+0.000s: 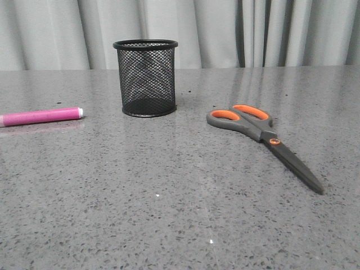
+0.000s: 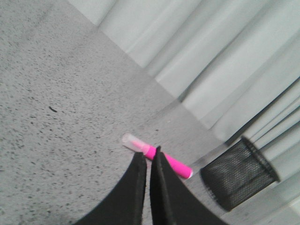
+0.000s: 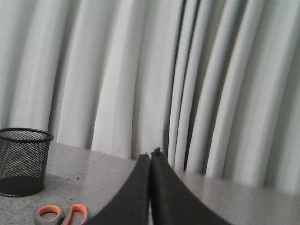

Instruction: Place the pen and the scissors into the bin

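The pen (image 1: pixel 40 116) lies flat left of the bin (image 1: pixel 145 77), its long axis crosswise, white tip toward the bin. The scissors (image 1: pixel 263 136) lie right of the bin, blades pointing away from it. Both grippers, left (image 2: pixel 148 155) and right (image 3: pixel 150 153), are clenched empty; the pen lies just beyond the left one.

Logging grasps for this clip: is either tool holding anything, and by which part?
Nothing held. Left tool and right tool are shut, empty; pen and scissors lie on the table.
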Tool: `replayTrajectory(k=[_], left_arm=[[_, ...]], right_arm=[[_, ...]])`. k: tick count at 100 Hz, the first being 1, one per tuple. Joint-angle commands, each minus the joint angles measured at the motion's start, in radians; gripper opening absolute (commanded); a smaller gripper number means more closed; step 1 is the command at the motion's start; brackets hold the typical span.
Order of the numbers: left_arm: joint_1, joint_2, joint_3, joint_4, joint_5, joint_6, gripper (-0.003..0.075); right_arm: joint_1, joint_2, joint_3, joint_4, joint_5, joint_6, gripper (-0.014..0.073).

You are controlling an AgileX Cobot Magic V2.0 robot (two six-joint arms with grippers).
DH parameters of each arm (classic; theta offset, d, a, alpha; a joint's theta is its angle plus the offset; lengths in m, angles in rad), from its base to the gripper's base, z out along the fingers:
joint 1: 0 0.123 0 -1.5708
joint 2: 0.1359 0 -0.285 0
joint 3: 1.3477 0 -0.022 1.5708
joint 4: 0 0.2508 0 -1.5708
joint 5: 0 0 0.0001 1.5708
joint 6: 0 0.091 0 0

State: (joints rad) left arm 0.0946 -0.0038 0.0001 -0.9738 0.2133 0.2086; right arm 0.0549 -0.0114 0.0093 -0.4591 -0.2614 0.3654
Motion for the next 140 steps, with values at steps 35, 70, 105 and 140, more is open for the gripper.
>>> replayTrajectory(k=[35,70,105,140], left_arm=[[0.001,0.045,-0.191,-0.101,0.199,0.318,0.0426],[-0.043,0.353,-0.567,0.235,0.427,0.417,0.0181],[-0.192,0.67,-0.804,0.521,0.632,0.417,0.028],[-0.47,1.092,-1.097,0.89,0.783,0.634,0.0269]], right_arm=[[0.036,0.121,-0.271,0.282,0.415,0.121,0.0029],[0.331,0.608,-0.642,0.283,0.789,0.089,0.0413],[0.467,0.723,-0.669,0.279,0.732,0.089,0.0413],[0.467,0.723,-0.669,0.22,0.713,0.059,0.0412]])
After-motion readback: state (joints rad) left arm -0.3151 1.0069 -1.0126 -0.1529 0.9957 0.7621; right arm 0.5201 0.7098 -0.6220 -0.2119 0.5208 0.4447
